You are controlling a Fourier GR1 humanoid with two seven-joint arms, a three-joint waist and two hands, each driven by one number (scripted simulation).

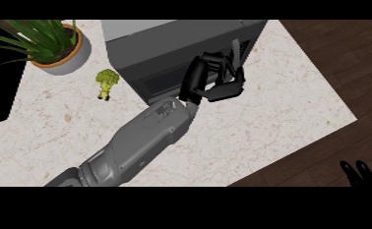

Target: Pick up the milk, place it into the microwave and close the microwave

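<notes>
The milk cannot be made out anywhere in the head view, neither on the counter (291, 100) nor at the microwave (174, 51), whose inside is hidden from this steep angle (only its grey top and part of its dark front face show). The microwave's back is cut off by the top of the view. The left hand (218, 78) lies against the front right corner of the microwave, at its door; its black fingers (236, 56) run up along the front edge while the rest of the hand is bent over below them, and whether they are straight or curled cannot be told. Its grey forearm (145, 142) slants in from the lower left. The right hand (356, 173) shows only as fingertips at the lower right corner, over the dark floor. A potted plant (51, 43) stands at the upper left, with a small piece of broccoli (107, 82) just beside it.
</notes>
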